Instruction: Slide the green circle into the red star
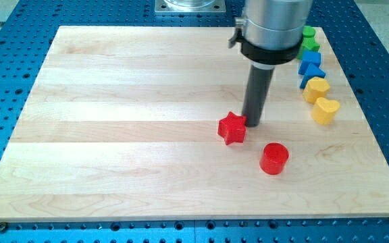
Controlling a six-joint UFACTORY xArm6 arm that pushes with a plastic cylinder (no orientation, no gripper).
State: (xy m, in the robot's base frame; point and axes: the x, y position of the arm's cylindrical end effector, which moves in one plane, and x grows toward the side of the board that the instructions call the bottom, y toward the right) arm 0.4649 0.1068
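Observation:
The red star lies on the wooden board a little right of centre. My tip stands just to the star's right, very close to or touching its upper right point. The green circle sits at the board's top right corner, partly hidden behind the arm's body, far above and to the right of the star and my tip. A second green block lies just below it.
A red cylinder lies below and right of the star. Two blue blocks and two yellow blocks form a column down the right side. The board rests on a blue perforated table.

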